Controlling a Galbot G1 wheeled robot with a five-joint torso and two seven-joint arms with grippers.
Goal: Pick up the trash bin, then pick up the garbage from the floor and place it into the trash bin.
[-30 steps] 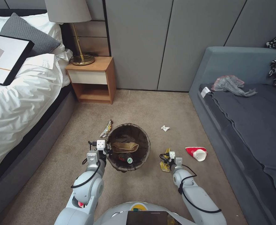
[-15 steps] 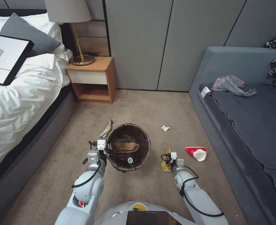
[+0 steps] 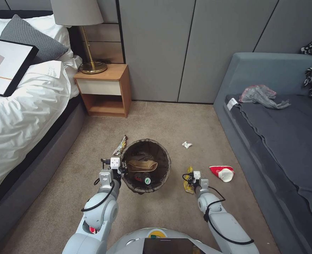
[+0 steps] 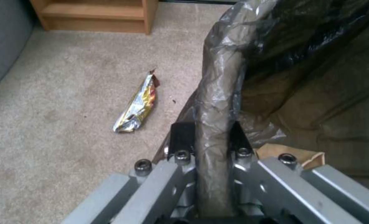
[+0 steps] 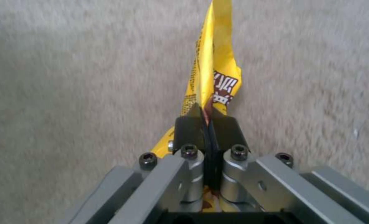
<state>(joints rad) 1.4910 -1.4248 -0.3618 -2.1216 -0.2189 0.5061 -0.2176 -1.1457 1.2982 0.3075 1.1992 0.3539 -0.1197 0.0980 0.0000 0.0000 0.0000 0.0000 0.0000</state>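
white arms | black cables | grey pincers, black pads, hex screws

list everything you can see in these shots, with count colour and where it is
trash bin: 1, dark bag over its rim, mid carpet, rim clamped by left gripper
in the bin: brown paper piece, green-capped bottle
yellow wrapper: 1, pinched in right gripper, right of the bin
snack wrapper: 1, gold and red, on the carpet left of the bin
paper cup: 1, red and white, crushed, by the sofa
white wad: 1, carpet beyond the bin
nightstand: 1, wood, with a brass lamp
bed: 1, white bedding, grey pillow, framed picture
sofa: 1, grey-blue, a bag and striped cloth on it
left gripper: shut on the bin's rim
right gripper: shut on the yellow wrapper
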